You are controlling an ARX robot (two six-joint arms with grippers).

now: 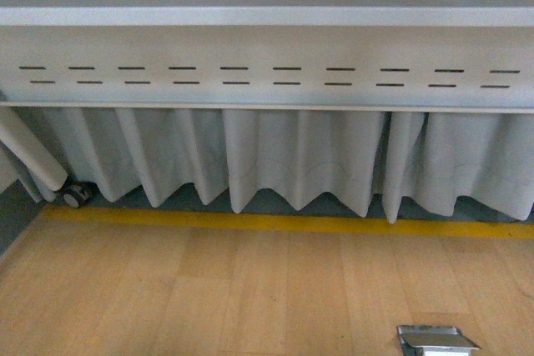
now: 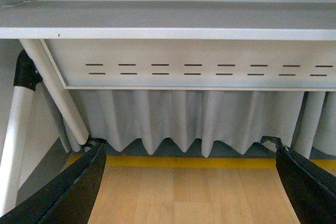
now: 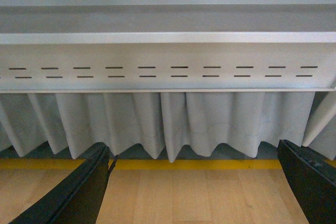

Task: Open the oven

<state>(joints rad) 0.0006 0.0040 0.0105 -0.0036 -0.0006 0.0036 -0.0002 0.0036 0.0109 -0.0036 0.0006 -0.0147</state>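
The oven is out of view in all three views. My left gripper [image 2: 188, 153] is open, its two black fingers [image 2: 79, 187] spread wide at the picture's lower corners with nothing between them, only wooden floor beyond. My right gripper [image 3: 193, 150] is open too, its black fingers [image 3: 79, 192] far apart and empty. Neither arm appears in the front view. Both wrist cameras face the same white slotted panel and grey curtain.
A white table frame with a slotted panel [image 1: 267, 72] spans the front view, a pleated grey curtain [image 1: 292, 156] hanging below it. A yellow stripe [image 1: 275, 223] borders the wooden floor [image 1: 209, 298]. A metal floor box [image 1: 435, 341] sits front right. A slanted white leg [image 2: 52, 87] and a castor [image 1: 77, 196] stand at left.
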